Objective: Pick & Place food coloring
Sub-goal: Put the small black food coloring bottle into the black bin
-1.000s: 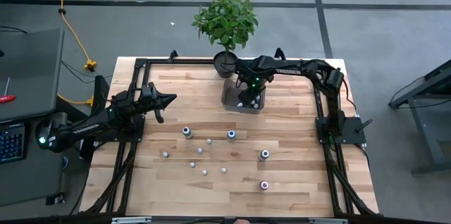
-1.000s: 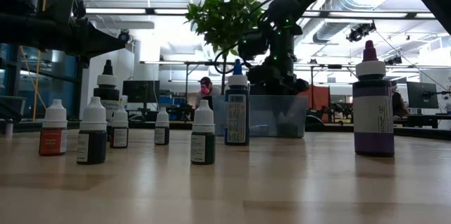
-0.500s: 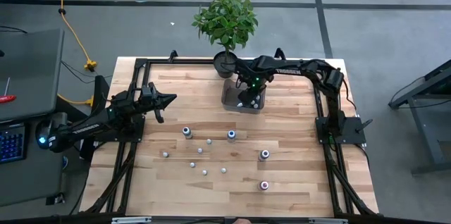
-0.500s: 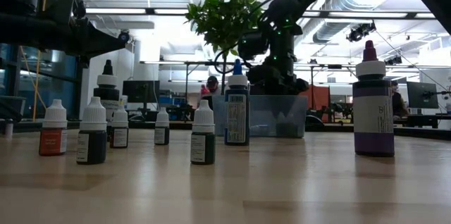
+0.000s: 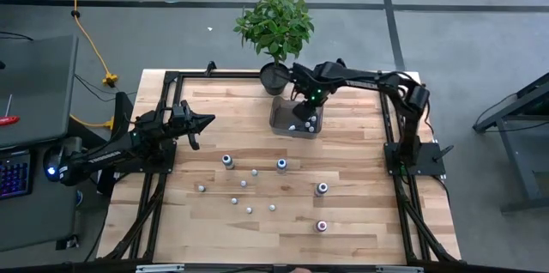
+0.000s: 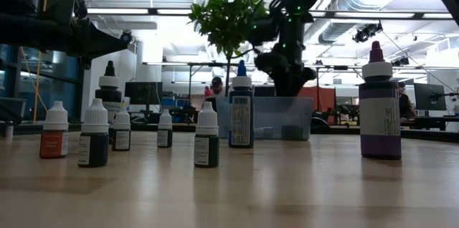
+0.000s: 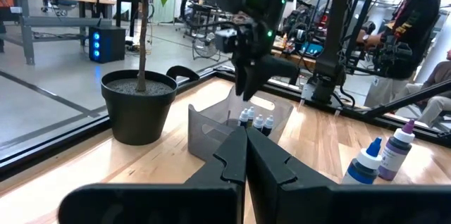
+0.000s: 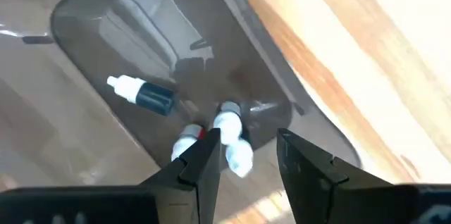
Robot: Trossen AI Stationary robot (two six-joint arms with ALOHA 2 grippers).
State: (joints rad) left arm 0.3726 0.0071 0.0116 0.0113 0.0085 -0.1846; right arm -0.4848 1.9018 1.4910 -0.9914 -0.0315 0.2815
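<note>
Standing nearest the low camera, your food coloring bottles (image 6: 206, 136) line the wooden table (image 6: 287, 185) across the frame's middle band: small white-capped ones at left, a taller blue-capped bottle (image 6: 241, 110) at centre, and a purple-capped bottle (image 6: 379, 102) at far right. Looking down from the high view, you see those loose bottles (image 5: 253, 172) scattered over the lower centre of the table (image 5: 360, 221), all standing apart from one another.

Further back, the clear bin (image 5: 296, 118) sits at upper centre, just beside the potted plant (image 5: 274, 24). A few bottles already rest inside it (image 8: 224, 125), one of them lying on its side (image 8: 141, 94). Your right gripper (image 5: 302, 97) hangs above the bin with its fingers (image 8: 204, 157) parted a little and nothing between them.

Your left gripper (image 5: 204, 121) waits at the left edge of the table, raised off the wood, its fingers (image 7: 243, 164) pressed together and empty.
</note>
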